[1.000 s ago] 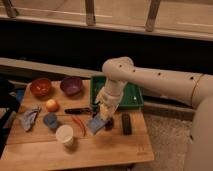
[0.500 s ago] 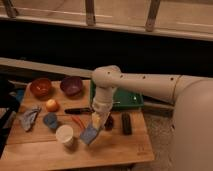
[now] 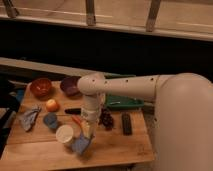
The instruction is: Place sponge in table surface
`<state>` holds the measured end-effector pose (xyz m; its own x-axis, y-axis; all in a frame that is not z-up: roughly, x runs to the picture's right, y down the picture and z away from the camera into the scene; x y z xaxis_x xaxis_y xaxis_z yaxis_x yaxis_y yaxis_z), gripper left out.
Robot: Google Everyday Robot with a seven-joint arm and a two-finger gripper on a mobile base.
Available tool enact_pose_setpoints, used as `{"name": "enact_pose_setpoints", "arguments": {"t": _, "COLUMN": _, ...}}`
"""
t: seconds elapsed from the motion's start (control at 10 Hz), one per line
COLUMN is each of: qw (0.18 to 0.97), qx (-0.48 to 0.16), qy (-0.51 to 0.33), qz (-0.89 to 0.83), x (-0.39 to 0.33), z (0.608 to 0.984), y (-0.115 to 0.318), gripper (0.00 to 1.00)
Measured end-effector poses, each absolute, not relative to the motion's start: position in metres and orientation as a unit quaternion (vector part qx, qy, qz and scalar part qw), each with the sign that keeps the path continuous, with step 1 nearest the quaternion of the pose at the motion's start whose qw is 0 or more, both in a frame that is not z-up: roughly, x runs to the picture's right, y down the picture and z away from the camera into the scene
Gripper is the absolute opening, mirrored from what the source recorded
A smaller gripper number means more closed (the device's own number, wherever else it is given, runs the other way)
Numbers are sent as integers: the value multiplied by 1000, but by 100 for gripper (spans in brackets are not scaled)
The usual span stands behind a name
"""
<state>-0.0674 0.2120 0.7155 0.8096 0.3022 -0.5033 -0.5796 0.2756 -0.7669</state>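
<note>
camera view: gripper (image 3: 84, 139) low over worktop (image 3: 115, 145), jaws grasping blue sponge (image 3: 80, 144); best to settle it flat, clear of white cup (image 3: 64, 134), before letting go.

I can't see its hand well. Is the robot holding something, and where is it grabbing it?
The end effector, low over the table, appears to hold the blue sponge by its upper edge; the exact contact cannot be told.

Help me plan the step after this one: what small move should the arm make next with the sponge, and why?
Probably lower a touch and let go. The gripper is low over the wooden table near its front edge, with the blue sponge at its tip, just beside the white cup. The sponge looks at or nearly on the surface.
</note>
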Motion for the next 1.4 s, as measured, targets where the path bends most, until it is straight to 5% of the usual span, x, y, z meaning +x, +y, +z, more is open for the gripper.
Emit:
{"name": "enact_pose_setpoints", "arguments": {"t": 0.6, "qw": 783, "qx": -538, "qy": 126, "qz": 284, "x": -67, "z": 740, "y": 211, "gripper": 61}}
{"name": "enact_pose_setpoints", "arguments": {"t": 1.4, "qw": 783, "qx": -539, "qy": 126, "qz": 283, "x": -68, "z": 740, "y": 211, "gripper": 61}}
